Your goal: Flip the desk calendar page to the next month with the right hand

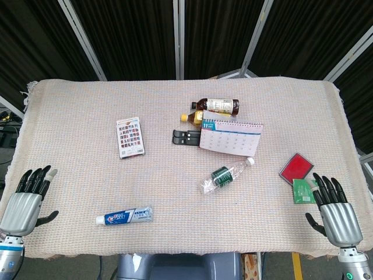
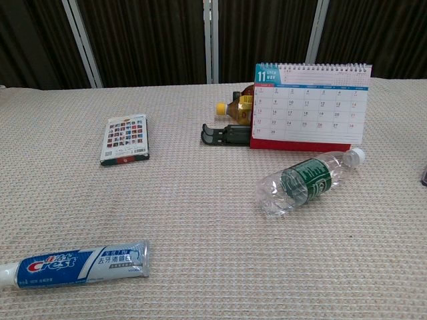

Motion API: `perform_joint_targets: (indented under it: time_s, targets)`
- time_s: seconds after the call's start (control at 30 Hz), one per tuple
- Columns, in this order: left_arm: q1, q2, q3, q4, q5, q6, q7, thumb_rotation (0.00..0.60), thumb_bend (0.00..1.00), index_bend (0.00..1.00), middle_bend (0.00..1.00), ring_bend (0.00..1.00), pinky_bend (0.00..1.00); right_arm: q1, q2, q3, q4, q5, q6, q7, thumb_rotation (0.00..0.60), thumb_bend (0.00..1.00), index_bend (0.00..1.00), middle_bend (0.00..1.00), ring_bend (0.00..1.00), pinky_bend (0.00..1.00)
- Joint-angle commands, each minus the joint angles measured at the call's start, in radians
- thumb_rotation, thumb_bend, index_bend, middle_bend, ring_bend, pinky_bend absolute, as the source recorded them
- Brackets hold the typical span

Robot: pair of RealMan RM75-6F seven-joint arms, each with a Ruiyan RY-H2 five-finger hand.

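Note:
The desk calendar [image 1: 231,136] stands upright right of the table's centre, spiral-bound on top, showing a page headed 11; the chest view shows the calendar [image 2: 309,107] face-on. My right hand [image 1: 335,209] rests at the near right corner, fingers apart and straight, holding nothing, well short of the calendar. At the near left edge my left hand [image 1: 26,199] also lies with fingers spread and nothing in it. Neither hand appears in the chest view.
A brown bottle [image 1: 217,105] and a yellow-capped bottle [image 1: 192,116] lie behind the calendar, a black clip-like object [image 1: 185,138] to its left. An empty clear bottle [image 1: 227,174] lies in front. A card box [image 1: 130,138], toothpaste tube [image 1: 124,216], red pad [image 1: 296,167] and green packet [image 1: 303,191] lie around.

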Motion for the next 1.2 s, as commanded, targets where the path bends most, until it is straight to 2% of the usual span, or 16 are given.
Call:
perform_joint_targets:
  time_s: [0.03, 0.37, 0.43, 0.5, 0.57, 0.6, 0.77, 0.93, 1.03, 1.2]
  targets:
    - [-0.001, 0.001, 0.002, -0.003, 0.002, -0.004, 0.003, 0.6, 0.1, 0.0, 0.0, 0.0, 0.0, -0.002, 0.001, 0.002, 0.0, 0.0, 0.002, 0.005, 0.6, 0.19, 0.0, 0.0, 0.0, 0.0]
    - [-0.003, 0.006, -0.002, -0.006, 0.0, -0.004, -0.011, 0.6, 0.1, 0.0, 0.0, 0.0, 0.0, 0.009, 0.004, 0.002, -0.027, 0.023, -0.045, 0.05, 0.6, 0.19, 0.0, 0.0, 0.0, 0.0]
    - [-0.003, 0.008, -0.004, -0.006, 0.0, -0.002, -0.017, 0.6, 0.1, 0.0, 0.0, 0.0, 0.0, 0.026, 0.006, 0.014, -0.066, 0.042, -0.073, 0.1, 0.6, 0.19, 0.0, 0.09, 0.07, 0.09]
    - [-0.004, 0.008, -0.006, -0.006, 0.001, -0.001, -0.022, 0.6, 0.1, 0.0, 0.0, 0.0, 0.0, 0.041, 0.002, 0.032, -0.099, 0.068, -0.097, 0.138, 0.6, 0.19, 0.0, 0.32, 0.27, 0.31]
    - [-0.005, 0.011, -0.009, -0.006, 0.003, 0.002, -0.032, 0.6, 0.1, 0.0, 0.0, 0.0, 0.0, 0.085, 0.002, 0.063, -0.178, 0.13, -0.181, 0.22, 0.6, 0.19, 0.0, 0.45, 0.41, 0.43]
    - [-0.005, 0.013, -0.009, -0.007, 0.006, 0.004, -0.037, 0.6, 0.1, 0.0, 0.0, 0.0, 0.0, 0.106, 0.005, 0.076, -0.213, 0.162, -0.226, 0.253, 0.6, 0.19, 0.0, 0.49, 0.45, 0.45]
    - [-0.004, 0.025, -0.013, -0.013, 0.02, 0.02, -0.065, 0.6, 0.1, 0.0, 0.0, 0.0, 0.0, 0.23, 0.027, 0.163, -0.355, 0.374, -0.471, 0.338, 0.6, 0.2, 0.0, 0.57, 0.52, 0.47]
    - [-0.002, 0.038, -0.016, -0.021, 0.036, 0.036, -0.093, 0.6, 0.1, 0.0, 0.0, 0.0, 0.0, 0.326, -0.045, 0.246, -0.365, 0.567, -0.58, 0.327, 0.6, 0.23, 0.0, 0.62, 0.56, 0.47]
    - [-0.001, 0.047, -0.014, -0.026, 0.053, 0.047, -0.111, 0.6, 0.1, 0.0, 0.0, 0.0, 0.0, 0.392, -0.113, 0.291, -0.329, 0.73, -0.647, 0.317, 0.6, 0.24, 0.0, 0.62, 0.57, 0.47]
    - [0.001, 0.056, -0.014, -0.026, 0.063, 0.056, -0.131, 0.6, 0.1, 0.0, 0.0, 0.0, 0.0, 0.464, -0.183, 0.325, -0.245, 0.891, -0.697, 0.291, 0.6, 0.25, 0.0, 0.62, 0.57, 0.47]
